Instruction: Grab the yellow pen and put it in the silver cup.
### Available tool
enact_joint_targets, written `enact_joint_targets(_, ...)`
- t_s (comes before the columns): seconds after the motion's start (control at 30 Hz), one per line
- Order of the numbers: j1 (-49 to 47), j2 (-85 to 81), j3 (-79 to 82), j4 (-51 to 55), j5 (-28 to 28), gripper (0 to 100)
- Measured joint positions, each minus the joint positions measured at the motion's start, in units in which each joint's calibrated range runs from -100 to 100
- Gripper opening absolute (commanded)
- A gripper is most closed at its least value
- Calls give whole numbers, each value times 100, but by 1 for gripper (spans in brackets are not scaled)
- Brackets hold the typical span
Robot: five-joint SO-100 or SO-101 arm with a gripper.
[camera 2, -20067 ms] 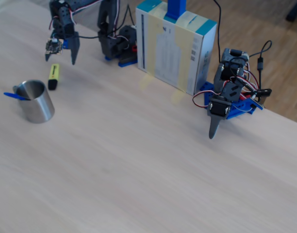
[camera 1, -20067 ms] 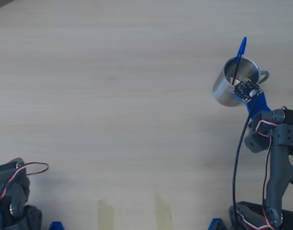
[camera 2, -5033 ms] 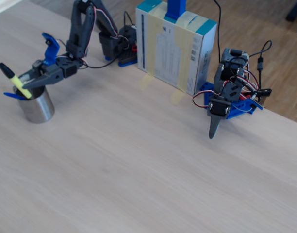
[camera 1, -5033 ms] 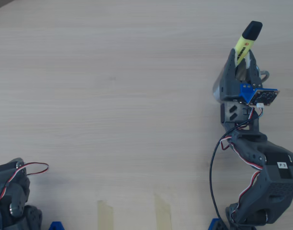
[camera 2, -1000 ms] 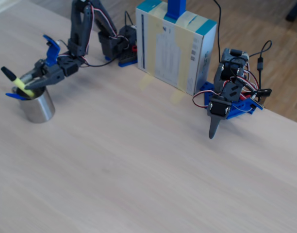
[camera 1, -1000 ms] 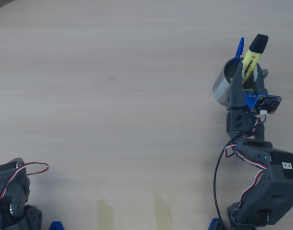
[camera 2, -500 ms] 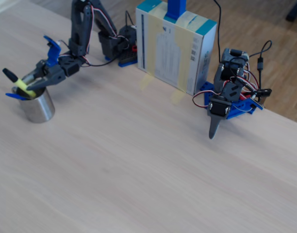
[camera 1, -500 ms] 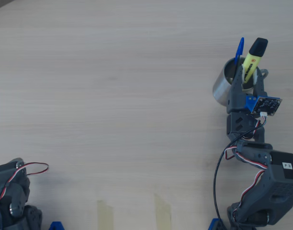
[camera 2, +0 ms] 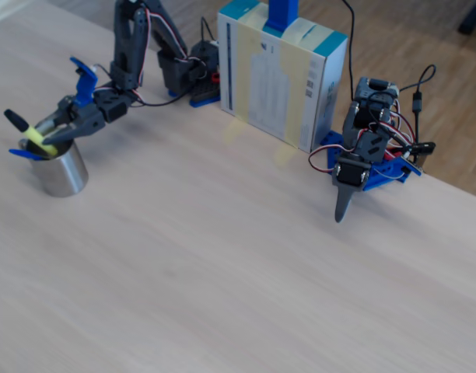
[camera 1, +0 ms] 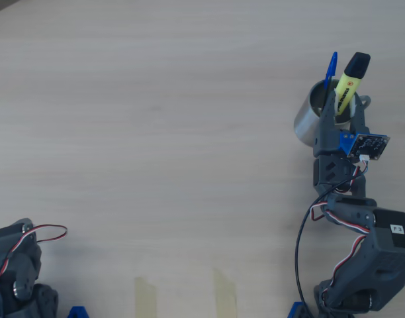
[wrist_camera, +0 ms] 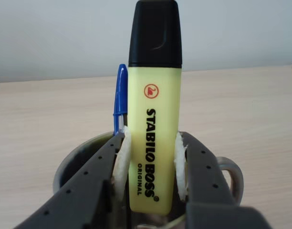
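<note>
At the counter's (camera 1: pixel 156 132) far right, overhead, the claw (wrist_camera: pixel 151 157) pinches the yellow pen (wrist_camera: pixel 152 138) — its base inside the cup (camera 1: pixel 308 122), beside a blue pen (wrist_camera: pixel 119 98).

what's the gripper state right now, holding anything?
Gripper: closed on the yellow pen, both pads against its barrel, its lower end already down inside the silver cup.

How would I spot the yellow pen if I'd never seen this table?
Find the silver cup at the table's right side in the overhead view. The yellow pen stands in it, clamped by the gripper. It is chunky and black-capped, unlike the thin blue pen beside it.
</note>
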Motion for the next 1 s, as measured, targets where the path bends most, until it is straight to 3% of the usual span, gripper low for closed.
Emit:
enact_joint_targets(0.17,0,0,0,0,0,12)
enact_joint_targets(0.37,-17,0,0,0,0,26)
enact_joint_targets(0.77,-117,0,0,0,0,42)
enact_joint_targets(1.0,-109,0,0,0,-10,46)
